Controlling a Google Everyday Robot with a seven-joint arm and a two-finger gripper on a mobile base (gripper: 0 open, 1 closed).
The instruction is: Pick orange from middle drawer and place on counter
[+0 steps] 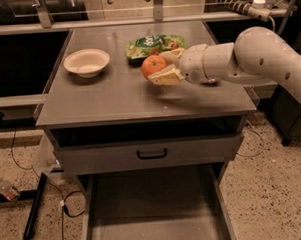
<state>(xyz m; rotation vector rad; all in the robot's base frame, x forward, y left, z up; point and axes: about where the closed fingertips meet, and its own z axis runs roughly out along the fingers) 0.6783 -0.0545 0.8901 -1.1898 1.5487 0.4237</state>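
Observation:
The orange sits between the cream fingers of my gripper, which is shut on it. My white arm reaches in from the right and holds the orange just above the middle of the grey counter, right in front of a green bag. The middle drawer stands pulled out at the bottom of the view, and its flat grey floor is bare.
A white bowl stands on the counter's left back part. A green snack bag lies at the back centre, behind the orange. A shut drawer front with a black handle is under the counter. Cables and a black stand lie on the floor at left.

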